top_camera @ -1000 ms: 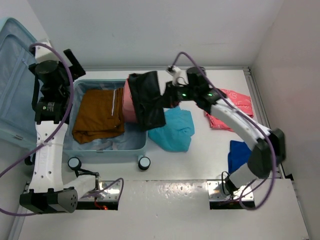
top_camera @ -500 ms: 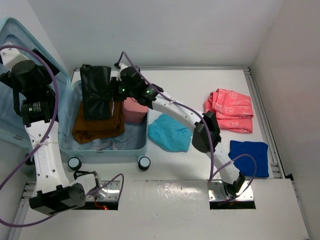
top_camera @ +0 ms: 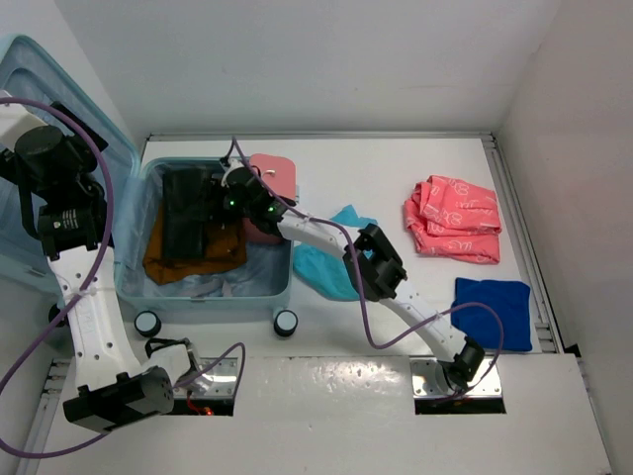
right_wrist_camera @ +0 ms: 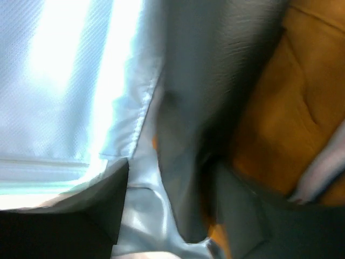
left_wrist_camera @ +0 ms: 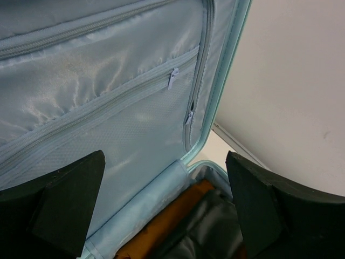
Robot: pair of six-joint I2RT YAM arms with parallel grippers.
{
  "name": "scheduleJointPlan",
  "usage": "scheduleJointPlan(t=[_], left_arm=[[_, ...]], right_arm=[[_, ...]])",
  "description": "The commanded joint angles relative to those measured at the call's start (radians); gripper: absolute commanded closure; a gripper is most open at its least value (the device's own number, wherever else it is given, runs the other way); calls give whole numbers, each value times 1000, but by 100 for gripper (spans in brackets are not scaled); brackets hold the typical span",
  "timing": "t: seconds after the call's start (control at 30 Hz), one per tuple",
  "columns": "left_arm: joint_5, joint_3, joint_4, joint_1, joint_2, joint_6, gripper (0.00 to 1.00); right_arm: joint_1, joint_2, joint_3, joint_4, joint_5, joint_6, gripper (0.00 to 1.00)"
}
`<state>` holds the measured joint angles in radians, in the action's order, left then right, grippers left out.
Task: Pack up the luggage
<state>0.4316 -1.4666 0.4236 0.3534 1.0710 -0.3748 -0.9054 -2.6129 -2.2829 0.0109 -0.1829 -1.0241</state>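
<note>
One luggage [top_camera: 247,287], open. One black garment [top_camera: 183,213] inside, right claw [right_wrist_camera: 171,167] letting go of it; left claw [left_wrist_camera: 164,156] spread. Three loose: teal cloth [top_camera: 331,267], coral cloth [top_camera: 452,220], blue cloth [top_camera: 492,312]. White table [top_camera: 396,158], white walls.

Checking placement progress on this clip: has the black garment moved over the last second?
Yes. The black garment moved left. It hung above the right wall of the luggage and now lies inside it, on the brown garment.
</note>
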Motion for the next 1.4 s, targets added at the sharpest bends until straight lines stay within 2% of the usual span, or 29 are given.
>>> scheduleJointPlan(t=[0.0,0.1,0.2,0.23,0.3,0.33,0.37,0.4,0.43,0.47,0.5,0.53,0.57,0.67,0.7,0.73,0.77,0.8,0.83,0.87,0.9,0.93,1.0,1.07,1.2,1.23,1.37], left_arm=[[-27,18,-23,12,-22,-10,0],[-75,31,-23,12,-22,-19,0],[-125,31,-23,12,-22,-30,0],[-175,41,-38,12,-22,-30,0],[-244,42,-60,3,-8,16,0],[-351,42,-71,-10,1,37,3],[-403,42,-71,-20,19,59,4],[-453,29,-81,-57,30,94,7],[-534,17,-82,-91,46,118,9],[-562,5,-57,-135,67,149,11],[-589,-21,-42,-222,105,198,13],[-641,-21,-30,-273,122,220,15],[-658,-32,-17,-324,139,240,15],[-726,-11,4,-532,190,309,13],[-726,-11,32,-586,208,350,13],[-717,-11,49,-700,227,376,11],[-702,-11,70,-762,272,407,9],[-689,-30,140,-822,306,489,7],[-642,-50,183,-938,346,526,4],[-627,-69,223,-991,389,563,2],[-616,-99,289,-1033,468,633,1],[-607,-112,308,-1094,503,651,1],[-561,-147,328,-1134,572,651,1],[-507,-248,377,-1177,691,575,1],[-335,-304,377,-1260,825,348,1],[-335,-316,377,-1260,848,261,1],[-281,-386,386,-1259,972,81,1]], right_arm=[[-9,2,-78,169,-4,35,30],[-4,45,-32,192,-45,56,17],[14,164,52,212,-96,117,15],[28,259,78,209,-105,133,15],[58,328,140,190,-148,182,15],[88,435,149,151,-159,218,15],[105,471,186,114,-202,264,15],[170,512,201,62,-213,307,15],[196,619,215,29,-227,324,15],[223,658,270,-39,-240,378,15],[315,724,293,-119,-245,403,15],[348,790,322,-159,-244,467,15],[382,819,436,-245,-242,475,15],[634,1009,632,-352,-233,550,15],[673,1034,725,-371,-237,556,13],[710,1077,811,-388,-239,571,12],[818,1120,844,-458,-263,578,12],[856,1134,929,-482,-276,588,12],[888,1149,957,-517,-291,608,11],[996,1183,973,-564,-317,622,11],[1029,1191,1022,-593,-329,625,11],[1084,1214,1034,-604,-360,634,11],[1140,1229,1036,-681,-368,665,11],[1200,1243,1051,-693,-374,668,11],[1246,1298,1083,-718,-366,659,11],[1254,1301,1094,-720,-371,651,11],[1267,1301,1102,-727,-395,624,11]])
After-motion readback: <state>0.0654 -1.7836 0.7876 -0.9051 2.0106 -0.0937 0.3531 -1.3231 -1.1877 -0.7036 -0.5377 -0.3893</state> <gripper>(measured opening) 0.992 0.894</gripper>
